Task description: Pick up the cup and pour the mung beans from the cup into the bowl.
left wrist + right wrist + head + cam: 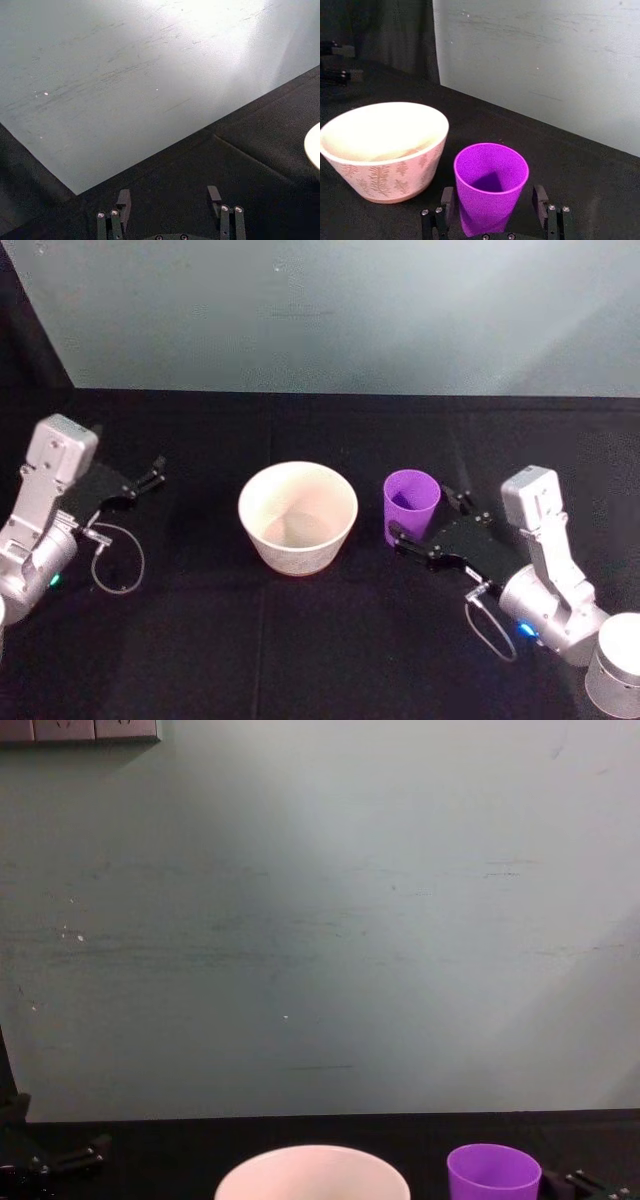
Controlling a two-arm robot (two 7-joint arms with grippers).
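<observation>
Nearest, on the right of the black table (300, 660): the right gripper (427, 515), fingers (539, 196) spread wide to either side of the cup (410, 502) and gripping nothing. Brackets the purple wall low down, just beside it on both flanks; contact hard to tell. Just beyond, the cup upright on the table, near the bowl (298, 552) and to its right, apart from it. Contents too dark to make out. Left of that, the bowl, wide and pale, with a leaf pattern on its outer wall and an inside seemingly bare of beans. Farther left, well apart from both, the left gripper (150, 475), parked at the table's left side, likewise open and empty. Behind everything, a pale green wall (320, 920). By the look of it, approach made and nothing more: grasp not closed, cup not lifted, no pouring begun. Left to do: close on the cup, lift, carry over the rim, tip.
</observation>
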